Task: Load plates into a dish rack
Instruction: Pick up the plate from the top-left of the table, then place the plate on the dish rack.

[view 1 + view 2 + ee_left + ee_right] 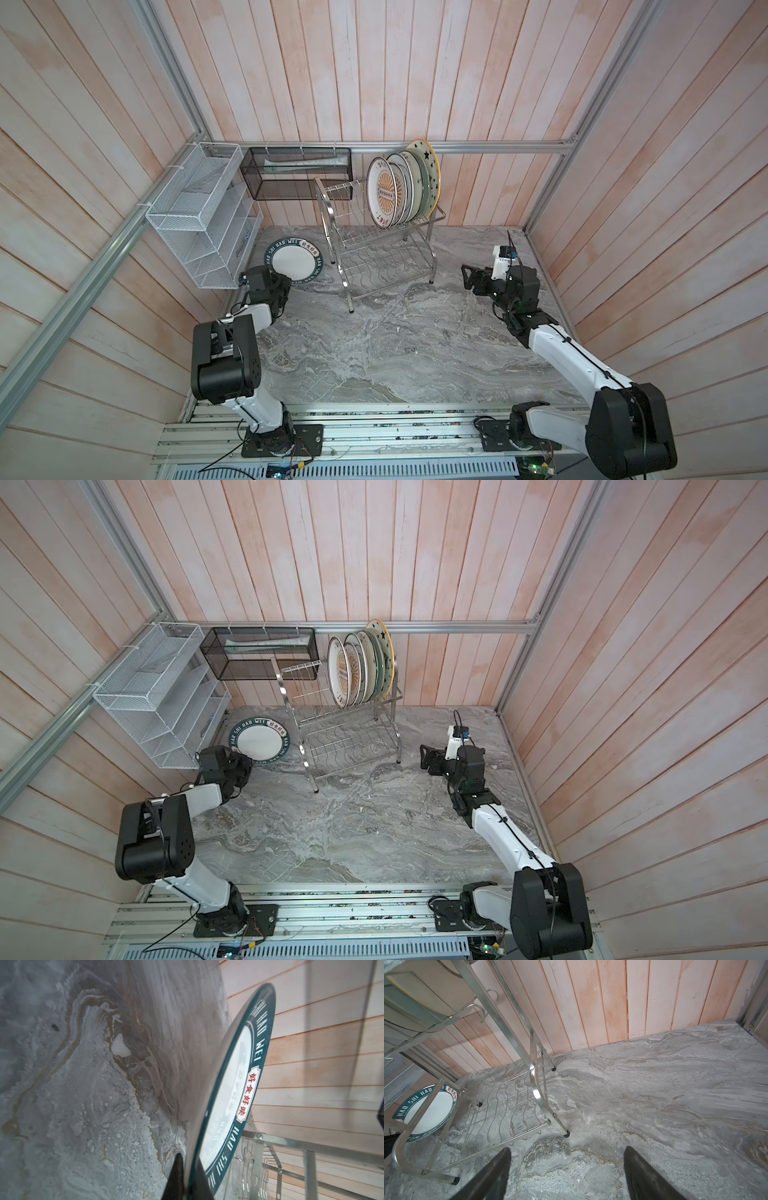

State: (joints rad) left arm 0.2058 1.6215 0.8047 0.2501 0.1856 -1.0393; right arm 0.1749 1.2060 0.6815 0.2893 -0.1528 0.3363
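Grey marble tabletop (374, 357), dish rack (376, 253), pink plank walls (395, 62), aluminium rails (498, 147)

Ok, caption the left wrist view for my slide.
Left gripper shut on the rim of a teal-bordered plate, tilted over the marble tabletop.

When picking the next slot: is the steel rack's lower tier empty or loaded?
Empty: the shiny steel wire dish rack shows bare wavy lower wires; round ceramic plates stand only above.

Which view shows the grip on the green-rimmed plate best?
Left wrist: the left fingers pinch the green-rimmed plate close up. In both top views the arm hides the grip; right wrist sees the plate through the dish rack.
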